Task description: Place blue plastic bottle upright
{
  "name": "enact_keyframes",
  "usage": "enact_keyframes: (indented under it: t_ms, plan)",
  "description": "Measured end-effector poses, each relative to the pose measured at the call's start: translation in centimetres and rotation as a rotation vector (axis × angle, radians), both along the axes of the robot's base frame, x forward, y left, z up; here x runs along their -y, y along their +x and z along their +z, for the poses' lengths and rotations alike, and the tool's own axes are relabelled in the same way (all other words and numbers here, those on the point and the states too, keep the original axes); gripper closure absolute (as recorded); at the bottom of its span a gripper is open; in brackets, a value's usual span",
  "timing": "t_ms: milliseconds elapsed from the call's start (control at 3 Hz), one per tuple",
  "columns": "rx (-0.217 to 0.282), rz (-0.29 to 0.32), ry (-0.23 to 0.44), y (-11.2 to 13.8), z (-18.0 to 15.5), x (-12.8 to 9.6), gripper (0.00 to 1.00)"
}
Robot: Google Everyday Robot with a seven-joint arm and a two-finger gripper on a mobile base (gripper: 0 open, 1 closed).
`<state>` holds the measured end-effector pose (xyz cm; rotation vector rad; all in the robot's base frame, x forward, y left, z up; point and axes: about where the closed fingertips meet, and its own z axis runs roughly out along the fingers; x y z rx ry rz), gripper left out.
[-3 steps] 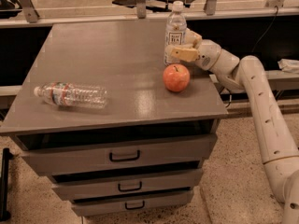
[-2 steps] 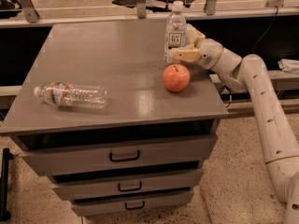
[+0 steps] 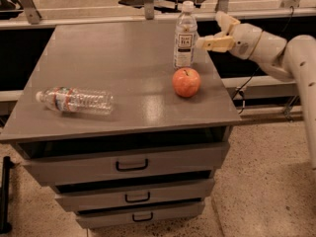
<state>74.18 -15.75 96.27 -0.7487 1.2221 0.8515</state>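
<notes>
With bottle point(image 3: 185, 35) standing upright, cap up, near the far right edge of the surface point(image 3: 118, 58) just behind the apple point(image 3: 186, 82), and tool point(image 3: 209, 30) just to its right, fingers apart and empty, probably needs only backing off rightward.

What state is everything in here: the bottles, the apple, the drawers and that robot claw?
blue plastic bottle: upright, cap on.
ribbed bottle: lying on its side.
apple: whole, sitting free.
drawers: all three shut.
gripper: open, just right of the blue plastic bottle, holding nothing.
</notes>
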Motion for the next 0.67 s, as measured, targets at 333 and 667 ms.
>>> enact_keyframes:
  t_ms: [333, 667]
  plan:
    - [-0.028, -0.074, -0.133, -2.69, 3.91, 3.94, 0.0]
    - [-0.03, -0.071, -0.139, -2.74, 4.18, 3.6, 0.0]
